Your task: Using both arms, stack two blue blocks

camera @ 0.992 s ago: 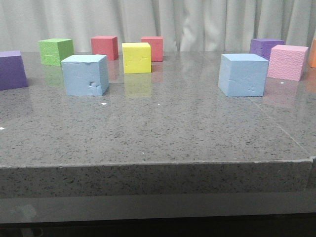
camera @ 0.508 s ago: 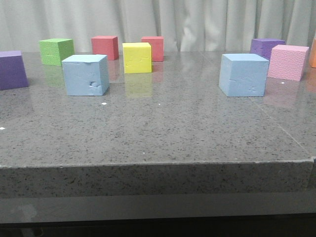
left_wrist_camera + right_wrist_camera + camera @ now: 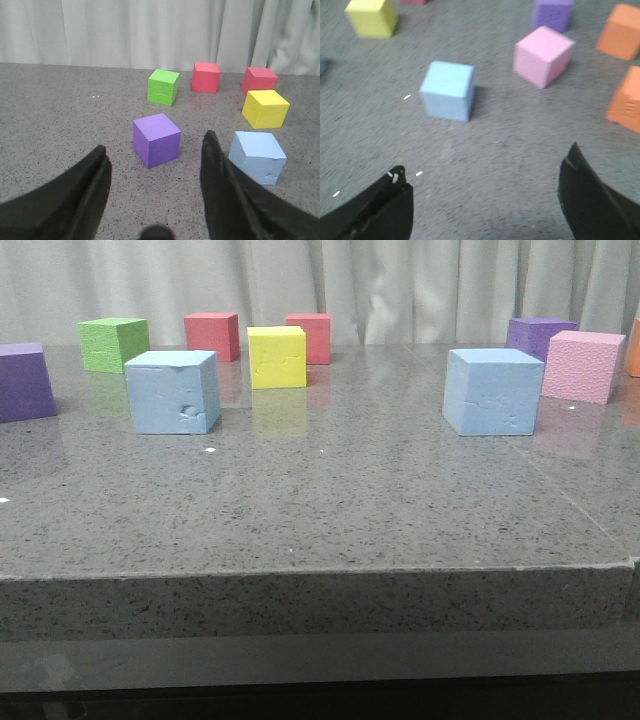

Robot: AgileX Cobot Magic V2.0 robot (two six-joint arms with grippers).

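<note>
Two pale blue blocks stand apart on the grey table. The left blue block [image 3: 172, 392] has a dented face; it also shows in the left wrist view [image 3: 257, 156], just beyond one finger. The right blue block [image 3: 493, 391] shows in the right wrist view [image 3: 447, 90], well ahead of the fingers. My left gripper [image 3: 155, 150] is open and empty above the table, with a purple cube [image 3: 156, 139] ahead between the jaws. My right gripper [image 3: 485, 162] is open and empty. Neither gripper shows in the front view.
A green cube [image 3: 114, 344], two red cubes [image 3: 212, 336] [image 3: 309, 337] and a yellow cube [image 3: 277, 356] stand at the back. A purple cube [image 3: 24, 381] sits far left. A pink cube [image 3: 584, 366], another purple cube [image 3: 538, 337] and orange cubes [image 3: 621, 38] stand at the right.
</note>
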